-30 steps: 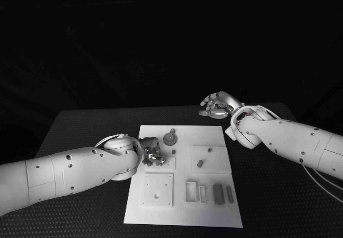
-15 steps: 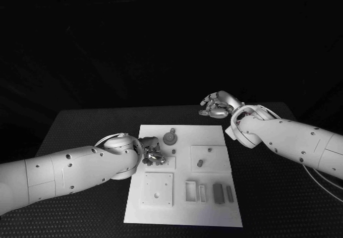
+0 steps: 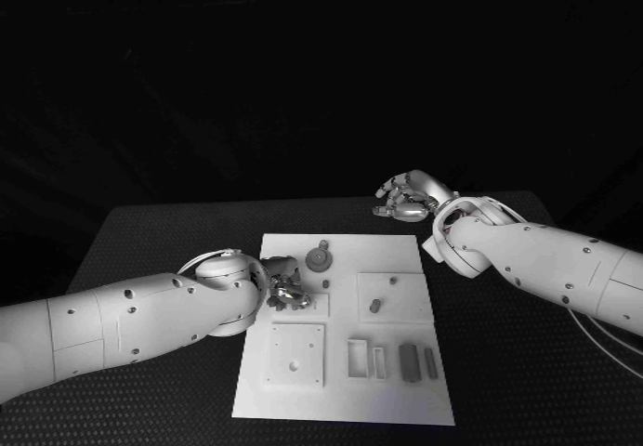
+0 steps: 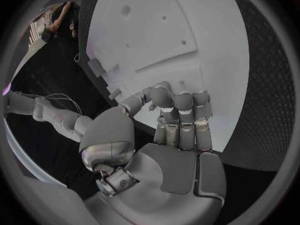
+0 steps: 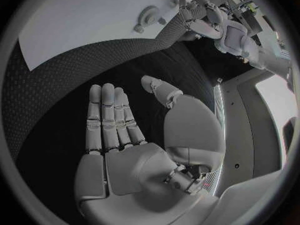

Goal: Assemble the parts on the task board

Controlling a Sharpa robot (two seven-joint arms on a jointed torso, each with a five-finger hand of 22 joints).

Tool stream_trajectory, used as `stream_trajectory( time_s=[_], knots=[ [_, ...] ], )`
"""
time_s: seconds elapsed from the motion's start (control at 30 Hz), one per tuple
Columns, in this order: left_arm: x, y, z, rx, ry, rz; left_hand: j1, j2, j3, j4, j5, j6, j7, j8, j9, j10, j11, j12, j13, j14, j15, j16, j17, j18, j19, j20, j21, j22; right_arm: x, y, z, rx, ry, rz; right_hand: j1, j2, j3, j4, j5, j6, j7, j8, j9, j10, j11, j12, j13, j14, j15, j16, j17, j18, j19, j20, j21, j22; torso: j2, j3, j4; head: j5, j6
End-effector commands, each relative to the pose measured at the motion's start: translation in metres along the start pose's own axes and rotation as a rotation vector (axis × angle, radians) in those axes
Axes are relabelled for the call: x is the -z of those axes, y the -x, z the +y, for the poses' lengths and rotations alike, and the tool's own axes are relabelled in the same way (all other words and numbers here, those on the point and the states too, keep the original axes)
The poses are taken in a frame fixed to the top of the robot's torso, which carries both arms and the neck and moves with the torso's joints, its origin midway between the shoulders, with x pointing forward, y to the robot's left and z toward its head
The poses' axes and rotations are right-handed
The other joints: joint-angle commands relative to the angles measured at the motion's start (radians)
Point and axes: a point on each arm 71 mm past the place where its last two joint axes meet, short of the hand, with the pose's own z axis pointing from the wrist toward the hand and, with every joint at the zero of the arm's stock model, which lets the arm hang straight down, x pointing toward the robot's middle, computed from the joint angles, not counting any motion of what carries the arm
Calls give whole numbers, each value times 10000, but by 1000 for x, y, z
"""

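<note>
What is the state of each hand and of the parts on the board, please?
Left hand: fingers curled, over the board's left side; whether it holds a part cannot be told.
Right hand: open, fingers straight, empty, above the table beyond the board.
Board: flat on the table.
Round part: lying on the board, untouched.
Slim parts: lying side by side near the board's front edge.

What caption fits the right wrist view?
Right hand open, fingers straight over the black table, apart from the white task board.
</note>
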Motion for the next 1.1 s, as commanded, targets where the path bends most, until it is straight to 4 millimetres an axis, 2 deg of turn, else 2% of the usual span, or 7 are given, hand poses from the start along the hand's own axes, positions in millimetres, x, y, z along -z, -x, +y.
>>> stream_trajectory(
  time_s=[0.03,0.2,0.43,0.67,0.9,1.07,1.1],
  knots=[
    [-1,-28,10,-599,454,1419,243,365,23,-111,21,1156,-1123,42,-5,-573,-534,59,-10,-63,14,66,-10,22,-65,-748,3,217,0,-1,1,11,79,119,-15,43,-54,-20,46,-7,73,33,-11,-65,6,71,-20,-76,-5,53,-13,160,33,14,-68,12,5,11,-6,13,-9],
    [-2,-28,11,-839,503,1513,274,319,31,-126,-109,1130,-1122,54,-9,-589,-535,70,-30,-79,22,80,-25,29,-73,-743,13,215,0,-1,1,10,79,118,-14,43,-55,-21,46,-8,73,34,-12,-67,6,74,-25,-77,-5,54,-15,160,35,14,-72,15,1,11,-5,19,4],
    [-3,-28,13,-917,567,1632,279,325,36,-119,-120,1127,-1121,57,-10,-591,-534,71,-34,-81,24,82,-29,29,-76,-741,14,214,0,-1,1,12,77,115,-14,45,-55,-22,46,-8,73,35,-13,-68,6,79,-32,-78,-5,55,-17,161,36,14,-77,20,6,13,-21,26,5],
    [-3,-28,14,-779,612,1715,291,329,42,-122,-111,1126,-1122,66,-9,-590,-533,78,-40,-83,27,89,-33,31,-80,-739,16,214,0,-1,1,11,79,119,-15,45,-56,-23,46,-9,74,35,-15,-70,7,84,-40,-79,-4,57,-20,160,38,14,-84,25,3,11,-4,0,8],
    [-4,-27,13,-381,594,1630,148,440,-9,12,-162,1090,-1106,89,-13,-610,-512,87,-78,-112,26,80,-76,23,-90,-720,13,203,0,-1,1,10,76,119,-13,48,-55,-24,47,-10,74,36,-16,-72,7,89,-47,-80,-4,58,-22,161,39,14,-89,29,-1,9,-2,7,23],
    [-4,-27,12,-118,586,1571,-23,523,-56,122,-288,1052,-1093,110,-15,-623,-489,84,-119,-133,0,59,-123,21,-101,-722,-1,195,0,-1,1,11,72,121,-15,48,-56,-23,47,-11,74,36,-17,-73,7,91,-52,-80,-4,59,-24,160,39,14,-93,32,-1,8,-3,10,28],
    [-4,-27,12,-88,585,1571,-119,537,-74,186,-490,1036,-1089,126,-15,-624,-472,87,-143,-142,-19,49,-151,25,-106,-732,-10,192,0,-1,1,12,70,122,-15,48,-57,-23,47,-11,74,36,-17,-73,7,92,-53,-81,-4,59,-25,160,40,15,-94,33,-2,9,-7,12,28]
  ],
)
